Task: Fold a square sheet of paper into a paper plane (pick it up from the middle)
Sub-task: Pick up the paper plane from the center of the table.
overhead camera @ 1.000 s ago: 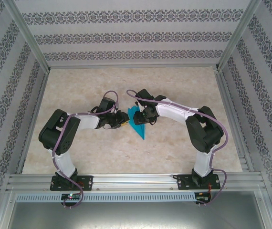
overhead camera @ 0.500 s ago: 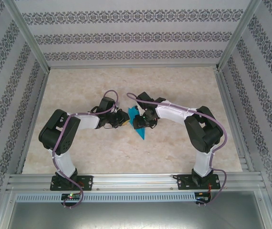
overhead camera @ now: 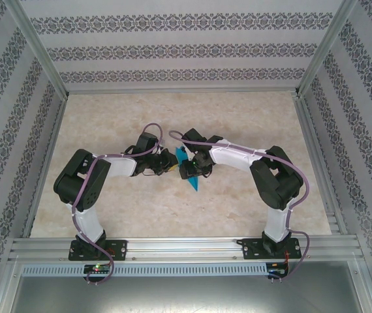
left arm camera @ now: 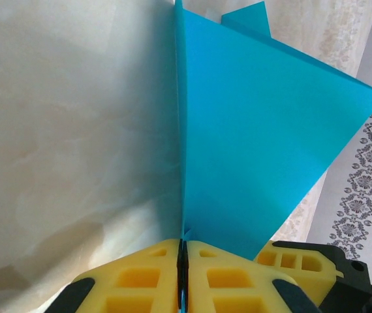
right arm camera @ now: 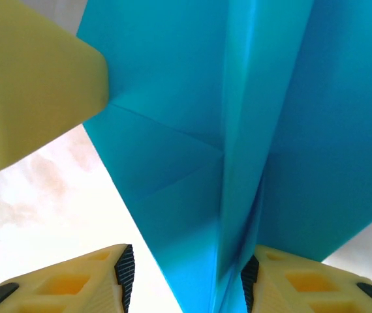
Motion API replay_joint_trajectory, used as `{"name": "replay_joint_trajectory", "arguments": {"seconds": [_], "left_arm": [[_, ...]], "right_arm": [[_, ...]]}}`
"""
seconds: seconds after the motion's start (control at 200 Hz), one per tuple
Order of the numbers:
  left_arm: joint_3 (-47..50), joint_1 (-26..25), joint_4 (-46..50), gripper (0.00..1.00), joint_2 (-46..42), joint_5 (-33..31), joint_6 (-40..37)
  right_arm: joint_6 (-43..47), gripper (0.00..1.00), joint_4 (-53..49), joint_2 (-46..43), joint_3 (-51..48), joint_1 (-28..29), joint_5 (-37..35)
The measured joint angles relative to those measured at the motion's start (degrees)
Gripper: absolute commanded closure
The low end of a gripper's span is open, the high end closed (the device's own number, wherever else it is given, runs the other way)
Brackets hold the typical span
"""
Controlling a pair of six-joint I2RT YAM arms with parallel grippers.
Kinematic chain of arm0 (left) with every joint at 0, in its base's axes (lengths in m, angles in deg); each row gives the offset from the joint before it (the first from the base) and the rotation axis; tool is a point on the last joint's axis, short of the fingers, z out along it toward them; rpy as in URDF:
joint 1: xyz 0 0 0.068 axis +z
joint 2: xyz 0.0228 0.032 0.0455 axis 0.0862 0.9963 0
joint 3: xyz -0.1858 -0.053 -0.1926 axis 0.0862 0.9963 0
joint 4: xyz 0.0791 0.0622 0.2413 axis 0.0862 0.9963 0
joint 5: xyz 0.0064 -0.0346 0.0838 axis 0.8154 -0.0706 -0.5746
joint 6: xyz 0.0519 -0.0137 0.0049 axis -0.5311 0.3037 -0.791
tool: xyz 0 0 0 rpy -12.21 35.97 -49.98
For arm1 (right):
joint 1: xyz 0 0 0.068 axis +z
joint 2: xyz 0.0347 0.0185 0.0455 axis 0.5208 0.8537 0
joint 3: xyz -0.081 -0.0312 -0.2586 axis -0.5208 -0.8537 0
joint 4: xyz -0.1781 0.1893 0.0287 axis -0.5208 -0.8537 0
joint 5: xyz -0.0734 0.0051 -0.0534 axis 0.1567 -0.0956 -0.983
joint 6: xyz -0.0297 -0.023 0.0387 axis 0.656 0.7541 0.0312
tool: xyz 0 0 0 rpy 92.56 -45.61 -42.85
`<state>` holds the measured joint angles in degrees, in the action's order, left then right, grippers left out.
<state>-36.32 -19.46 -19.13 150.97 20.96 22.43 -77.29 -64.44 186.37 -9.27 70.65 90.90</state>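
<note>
The square sheet of paper is folded into a teal-blue paper plane (overhead camera: 193,183) with a pointed tip toward the near edge. It stands on edge at the middle of the table. My left gripper (overhead camera: 170,164) comes from the left and is shut on the plane's creased spine (left arm camera: 183,251). One wing (left arm camera: 258,143) spreads to the right in the left wrist view. My right gripper (overhead camera: 187,171) hangs over the plane, open. Its fingers (right arm camera: 124,274) straddle the central fold (right arm camera: 238,163). The right pad is against the paper and the left pad is apart from it.
The beige marbled table top (overhead camera: 127,208) runs to metal frame rails (overhead camera: 186,244) at the near edge. Patterned walls (overhead camera: 173,52) close in the back and both sides. A left-gripper finger (right arm camera: 36,85) shows at the upper left of the right wrist view.
The right gripper has moved left and nearer, over the plane, hiding more of it. The left gripper's jaws have closed on the fold.
</note>
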Motion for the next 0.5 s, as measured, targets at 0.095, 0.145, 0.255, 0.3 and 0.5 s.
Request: {"name": "replay_joint_trajectory", "arguments": {"seconds": [0.095, 0.145, 0.255, 0.3, 0.5], "left_arm": [[0.0, 0.0, 0.0, 0.89, 0.1, 0.0, 0.0], [0.0, 0.0, 0.0, 0.89, 0.1, 0.0, 0.0], [0.0, 0.0, 0.0, 0.89, 0.1, 0.0, 0.0], [0.0, 0.0, 0.0, 0.89, 0.1, 0.0, 0.0], [0.0, 0.0, 0.0, 0.9, 0.1, 0.0, 0.0]], "right_arm": [[0.0, 0.55, -0.2, 0.2, 0.2, 0.0, -1.1], [0.1, 0.57, -0.3, 0.3, 0.3, 0.0, -1.6], [0.2, 0.61, -0.5, 0.3, 0.3, 0.0, -2.5], [0.2, 0.63, -0.5, 0.3, 0.3, 0.0, -2.8], [0.2, 0.68, -0.5, 0.3, 0.3, 0.0, -4.2]]}}
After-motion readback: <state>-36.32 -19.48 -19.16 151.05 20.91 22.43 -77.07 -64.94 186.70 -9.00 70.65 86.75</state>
